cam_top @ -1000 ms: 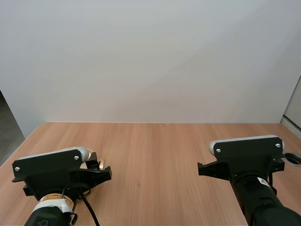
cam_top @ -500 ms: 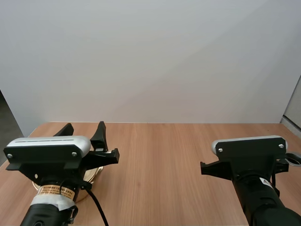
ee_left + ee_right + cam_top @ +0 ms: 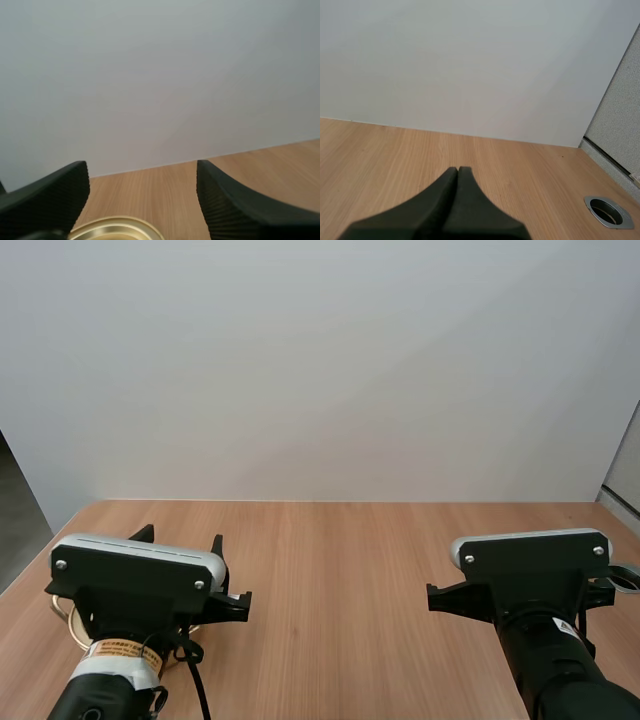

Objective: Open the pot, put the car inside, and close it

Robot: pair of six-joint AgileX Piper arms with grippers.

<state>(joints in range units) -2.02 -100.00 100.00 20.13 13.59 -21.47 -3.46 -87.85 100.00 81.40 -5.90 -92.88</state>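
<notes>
A golden pot (image 3: pixel 112 229) lies just under my left gripper (image 3: pixel 141 167), whose ribbed fingers stand wide apart with nothing between them. In the high view the pot's rim (image 3: pixel 60 612) peeks out beside my left arm at the table's near left, and the left gripper (image 3: pixel 178 538) points forward over it. My right gripper (image 3: pixel 458 171) is a single dark wedge, shut on nothing, aimed across bare wood toward the back wall. My right arm (image 3: pixel 530 580) sits at the near right of the table.
A metal-ringed hole (image 3: pixel 609 212) (image 3: pixel 625 578) is set in the wooden table (image 3: pixel 330 560) at its far right edge, also seen beside my right arm. A grey partition (image 3: pixel 620 115) stands at the right. The table's left edge drops off near the pot.
My left arm lifted and tipped forward, then came down a little; its open fingers now show over the pot. The right arm has hardly moved.
</notes>
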